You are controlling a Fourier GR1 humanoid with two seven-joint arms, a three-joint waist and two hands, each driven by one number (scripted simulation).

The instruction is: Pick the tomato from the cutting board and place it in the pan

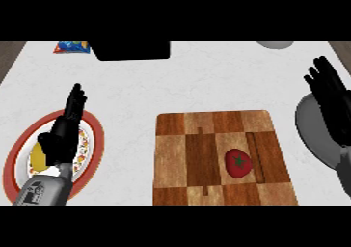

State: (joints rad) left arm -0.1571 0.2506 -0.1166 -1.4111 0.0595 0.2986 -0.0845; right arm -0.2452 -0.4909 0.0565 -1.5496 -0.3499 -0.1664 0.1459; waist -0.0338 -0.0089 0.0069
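Note:
A red tomato with a green stem lies on the wooden cutting board, toward its right side. Right of the board, a dark grey pan is cut off by the view's edge and partly covered by my right hand. That hand is open, fingers straight and pointing away, above the pan and apart from the tomato. At the left, my left hand stays open with fingers up, over a plate.
A red-rimmed plate with yellow food lies at the left under my left hand. At the far edge are a black box, a blue snack bag and a grey bowl.

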